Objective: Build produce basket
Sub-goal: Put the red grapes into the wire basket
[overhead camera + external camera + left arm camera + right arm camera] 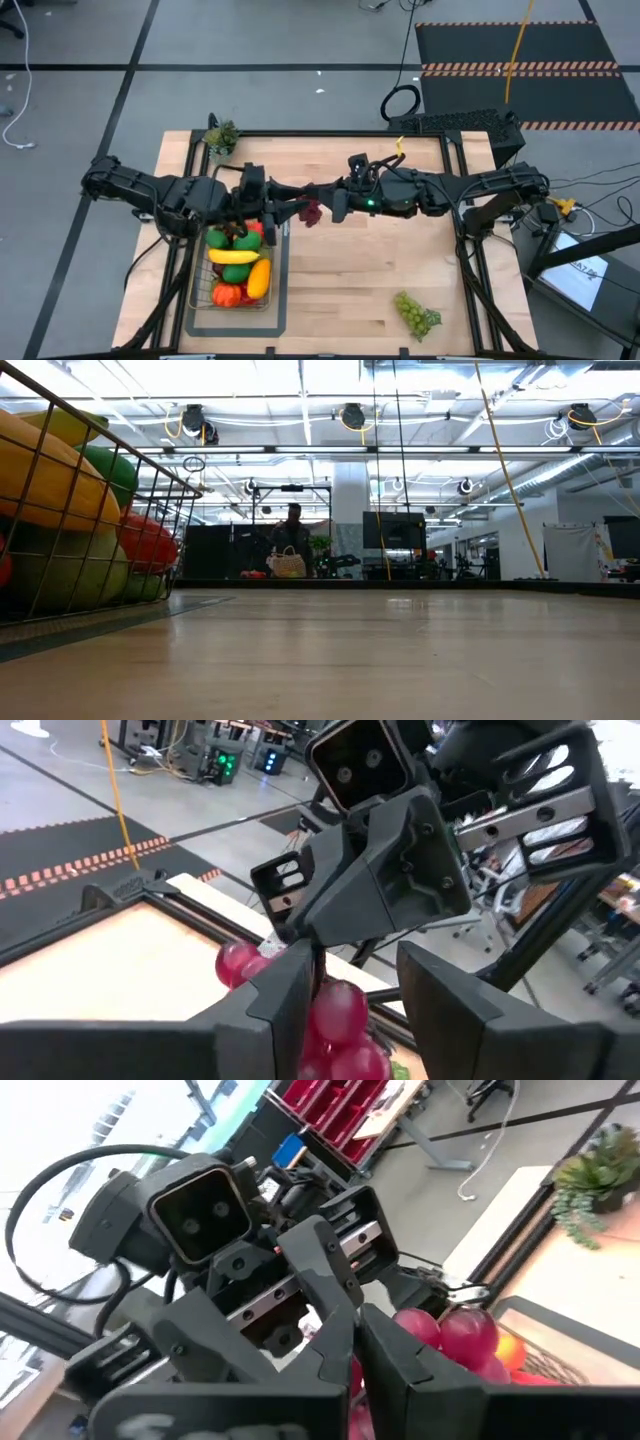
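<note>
- Green grapes lie loose on the bench, near right, well apart from everything else.
- Basket sits near left on a grey mat; holds a yellow mango, banana, lime, red fruit at the near end and green pieces at the far end.
- Low view: basket wire at left edge, orange, green and red produce behind the mesh.
- Purple grapes are up off the bench, mid-bench just right of the basket's far end, between the two tools.
- Left tool: fingers part open, at the grapes.
- Right tool: reaches in from the right, fingers narrow, closed on the same bunch.
- Potted sprig at far left corner of the bench.
- Person far back in the room, low view.
</note>
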